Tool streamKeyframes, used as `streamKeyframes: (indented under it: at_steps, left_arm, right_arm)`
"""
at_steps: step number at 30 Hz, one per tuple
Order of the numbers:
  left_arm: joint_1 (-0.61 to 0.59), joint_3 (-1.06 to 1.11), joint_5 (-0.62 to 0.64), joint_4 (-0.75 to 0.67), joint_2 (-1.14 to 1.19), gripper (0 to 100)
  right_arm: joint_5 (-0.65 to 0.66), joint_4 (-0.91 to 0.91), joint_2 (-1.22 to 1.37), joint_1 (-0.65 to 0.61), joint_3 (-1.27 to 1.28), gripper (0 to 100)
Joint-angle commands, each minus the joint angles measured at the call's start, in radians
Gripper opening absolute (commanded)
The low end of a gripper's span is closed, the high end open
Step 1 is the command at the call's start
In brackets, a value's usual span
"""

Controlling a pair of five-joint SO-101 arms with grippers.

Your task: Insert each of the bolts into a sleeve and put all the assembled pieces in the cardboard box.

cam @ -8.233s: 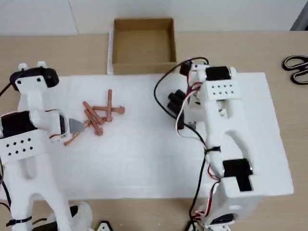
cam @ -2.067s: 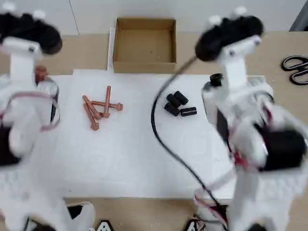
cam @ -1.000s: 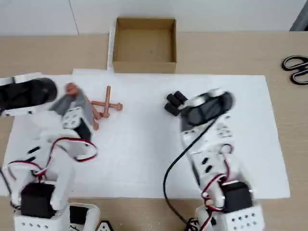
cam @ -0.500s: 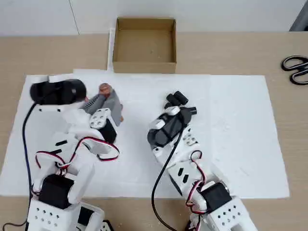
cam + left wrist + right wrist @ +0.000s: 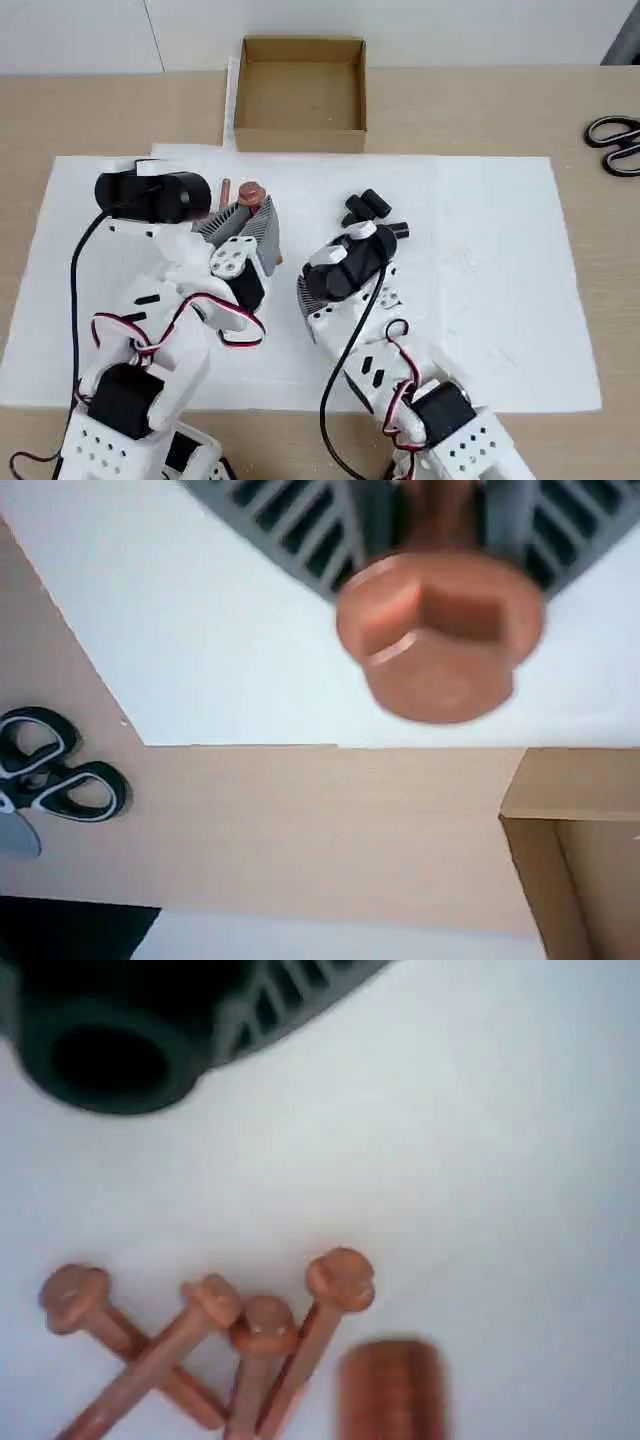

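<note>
My left gripper [image 5: 250,208] is shut on a copper bolt [image 5: 250,190], head up, over the white foam sheet; the left wrist view has the bolt's hex head [image 5: 440,635] close between the grey fingers [image 5: 300,510]. My right gripper [image 5: 308,290] stands just to its right, shut on a black sleeve [image 5: 95,1045] whose open end shows. Several loose bolts [image 5: 230,1345] lie crossed on the foam beyond the sleeve, and the held bolt's shaft [image 5: 390,1390] stands near them. Four more black sleeves [image 5: 372,212] lie behind the right arm. The cardboard box [image 5: 300,130] stands open at the back.
Black scissors [image 5: 615,140] lie on the wooden table at the far right, off the foam sheet [image 5: 500,280]. One loose bolt [image 5: 225,190] peeks out beside the left arm's black motor. Both arms crowd the sheet's middle.
The left arm has carried its bolt to the right, toward the middle. The right arm has shifted slightly left and forward, so the two grippers now stand closer together.
</note>
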Motion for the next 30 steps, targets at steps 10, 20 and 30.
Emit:
streamKeyframes:
  at_steps: [10, 20, 30]
  left_arm:
    - [0.005, 0.101, 0.005, -0.118, -0.021, 1]
    - [0.032, 0.104, 0.005, -0.112, -0.017, 1]
    - [0.037, 0.140, 0.005, -0.114, -0.021, 1]
  right_arm:
    - [-0.011, -0.062, -0.019, -0.070, -0.008, 0.4]
    - [-0.011, -0.062, -0.019, -0.070, -0.011, 0.4]
    - [-0.011, -0.062, -0.019, -0.070, -0.011, 0.4]
